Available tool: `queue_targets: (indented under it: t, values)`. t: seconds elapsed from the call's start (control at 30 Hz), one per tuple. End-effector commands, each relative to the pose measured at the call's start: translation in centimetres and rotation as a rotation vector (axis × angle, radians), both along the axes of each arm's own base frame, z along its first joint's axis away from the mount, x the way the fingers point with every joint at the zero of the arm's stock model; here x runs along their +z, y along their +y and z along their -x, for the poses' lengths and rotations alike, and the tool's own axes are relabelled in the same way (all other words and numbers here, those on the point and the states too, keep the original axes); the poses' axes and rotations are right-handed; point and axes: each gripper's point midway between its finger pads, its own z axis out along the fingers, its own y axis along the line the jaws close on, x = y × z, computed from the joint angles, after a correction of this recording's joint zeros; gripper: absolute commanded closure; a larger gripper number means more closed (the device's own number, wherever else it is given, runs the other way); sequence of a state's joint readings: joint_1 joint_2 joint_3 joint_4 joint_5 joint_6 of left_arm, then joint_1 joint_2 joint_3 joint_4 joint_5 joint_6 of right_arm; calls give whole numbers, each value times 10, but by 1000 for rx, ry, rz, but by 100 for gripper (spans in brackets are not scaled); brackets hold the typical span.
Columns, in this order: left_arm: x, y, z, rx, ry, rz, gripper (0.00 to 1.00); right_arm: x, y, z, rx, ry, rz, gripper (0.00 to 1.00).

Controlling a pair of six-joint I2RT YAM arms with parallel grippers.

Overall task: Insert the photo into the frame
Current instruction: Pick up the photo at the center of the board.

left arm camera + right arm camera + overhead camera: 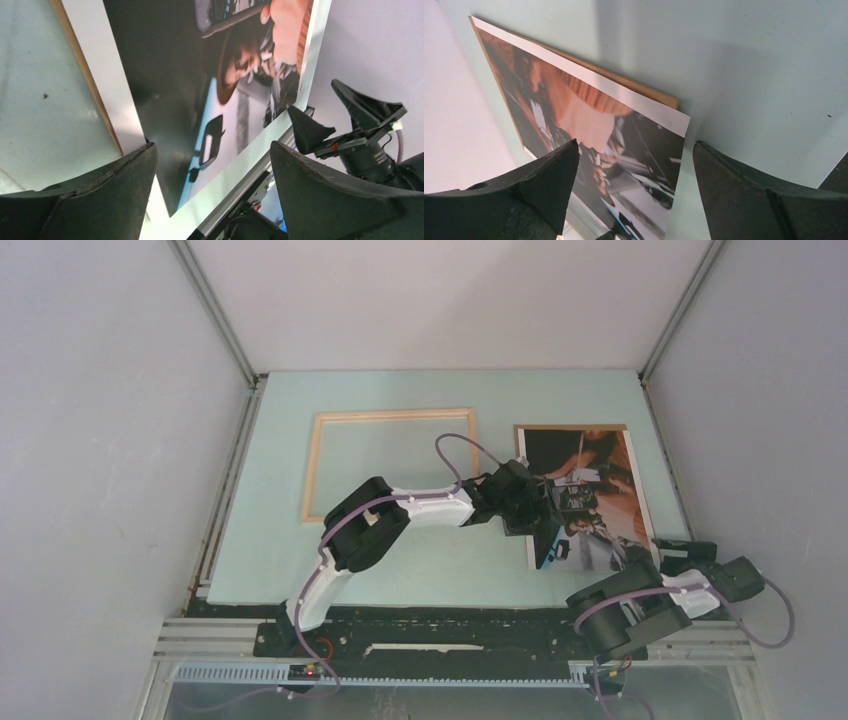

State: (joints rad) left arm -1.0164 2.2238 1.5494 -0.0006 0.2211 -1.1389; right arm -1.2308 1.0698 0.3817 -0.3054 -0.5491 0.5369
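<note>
Your left gripper (212, 150) and right gripper (636, 147) gape wide, empty; the photo (605, 505) by the table's (420, 570) right edge looks stiff, light, slippery: pinch its edges.

Both arms are built alike. The left arm (425, 506) wears white shells over its long links, with chunky black housings at the joints, and the right arm (632, 610) matches it. A lilac-grey cable (455, 436) loops loose along each. The fingers (100, 200) are matte black, broad wedges with scuffed, dusty edges.
</note>
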Motion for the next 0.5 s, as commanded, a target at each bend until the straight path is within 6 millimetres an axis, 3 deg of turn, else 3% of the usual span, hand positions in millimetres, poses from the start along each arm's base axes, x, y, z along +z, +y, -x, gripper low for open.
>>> queue_targets:
  t: [0.0,0.23,0.47]
  values:
    - [2,-7,-10,87,37,-36,7,1,-6,1,-6,26,67,8]
    - [-11,-3,-10,96,42,-85,5,-3,-3,-4,14,17,47,8]
    - [-22,-1,-7,89,67,-108,5,24,17,-27,157,-171,54,12]
